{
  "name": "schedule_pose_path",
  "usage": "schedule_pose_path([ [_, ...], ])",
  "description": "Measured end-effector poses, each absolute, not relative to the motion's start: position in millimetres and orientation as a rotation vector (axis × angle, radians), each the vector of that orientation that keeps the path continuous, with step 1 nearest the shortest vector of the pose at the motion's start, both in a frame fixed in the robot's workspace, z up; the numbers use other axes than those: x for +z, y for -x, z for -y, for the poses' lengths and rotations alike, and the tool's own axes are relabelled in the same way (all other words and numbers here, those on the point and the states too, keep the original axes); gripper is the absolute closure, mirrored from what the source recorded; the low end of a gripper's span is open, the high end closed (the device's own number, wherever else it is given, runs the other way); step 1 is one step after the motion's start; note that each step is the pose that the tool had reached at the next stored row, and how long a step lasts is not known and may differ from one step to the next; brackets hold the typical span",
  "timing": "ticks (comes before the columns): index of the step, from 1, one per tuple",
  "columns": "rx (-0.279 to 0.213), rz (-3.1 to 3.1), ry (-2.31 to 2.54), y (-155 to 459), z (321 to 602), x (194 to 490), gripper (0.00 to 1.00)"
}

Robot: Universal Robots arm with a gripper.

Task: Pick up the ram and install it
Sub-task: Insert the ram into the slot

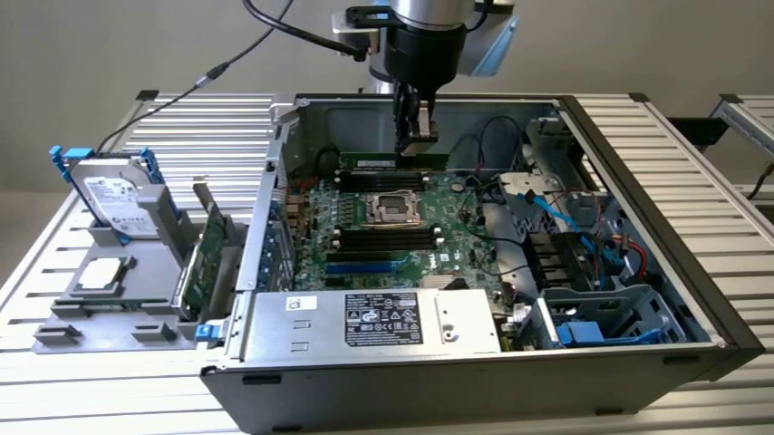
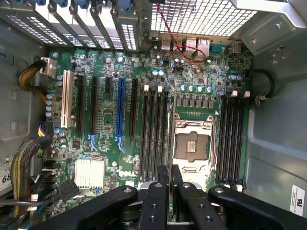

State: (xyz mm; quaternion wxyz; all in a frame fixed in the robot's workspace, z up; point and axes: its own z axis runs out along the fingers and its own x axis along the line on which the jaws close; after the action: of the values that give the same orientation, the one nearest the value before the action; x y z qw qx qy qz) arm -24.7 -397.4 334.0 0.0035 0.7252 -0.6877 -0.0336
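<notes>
A slatted metal bench (image 1: 677, 136) is carrying an open computer case (image 1: 484, 399), which is lying on its side against a plain pale wall. Inside the case, the ram (image 1: 377, 161) is standing on its long edge with its pale label facing the exterior camera, and it is showing just above the far bank of memory slots (image 1: 362, 177). Whether it is touching a slot cannot be told. The gripper (image 1: 420, 136) is reaching straight down into the case, and its jaws are pinching the ram's upper edge towards the exterior view's right end of the stick. In the wrist view the gripper (image 2: 170, 177) is showing its black fingers (image 2: 160, 191) drawn almost together, lining up with the strip between the processor socket (image 2: 192, 146) and the neighbouring bank of slots (image 2: 153, 134). The socket (image 1: 396, 207) is sitting open in the middle of the green motherboard (image 1: 317, 245), with a second bank of slots (image 1: 387, 237) on its near side. A labelled power supply (image 1: 375, 322) is lying along the case's near edge, and blue cables (image 1: 556, 213) are running beside a drive cage (image 1: 604, 317) on the exterior view's right. On the exterior view's left, a grey holder (image 1: 109, 313) is carrying a hard drive (image 1: 115, 195) and a wider green card (image 1: 208, 249), which is standing upright.
</notes>
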Motion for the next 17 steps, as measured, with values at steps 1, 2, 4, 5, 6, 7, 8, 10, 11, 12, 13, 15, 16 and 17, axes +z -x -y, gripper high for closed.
schedule_pose_path([
  [1,-0.105,2.156,-2.273,24.7,397.4,333.9,0.86],
  [2,-0.105,2.156,-2.273,24.7,397.3,333.3,0.86],
  [4,-0.104,2.155,-2.273,24.7,397.4,330.2,0.86],
  [5,-0.103,2.154,-2.272,24.6,397.4,328.3,0.86],
  [6,-0.102,2.154,-2.272,24.6,397.5,326.5,0.86],
  [7,-0.101,2.154,-2.271,24.7,397.6,324.8,0.86],
  [8,-0.100,2.153,-2.271,24.7,397.8,323.4,0.86],
  [10,-0.095,2.153,-2.269,24.8,398.0,320.9,0.86],
  [11,-0.089,2.154,-2.271,24.7,398.0,320.0,0.86],
  [12,-0.082,2.156,-2.273,24.7,398.0,318.9,0.86],
  [13,-0.077,2.157,-2.275,24.7,398.0,317.6,0.86],
  [15,-0.068,2.159,-2.277,25.1,398.1,315.3,0.86],
  [16,-0.065,2.157,-2.275,25.4,398.2,314.5,0.86],
  [17,-0.060,2.156,-2.273,25.7,398.4,313.8,0.86],
])
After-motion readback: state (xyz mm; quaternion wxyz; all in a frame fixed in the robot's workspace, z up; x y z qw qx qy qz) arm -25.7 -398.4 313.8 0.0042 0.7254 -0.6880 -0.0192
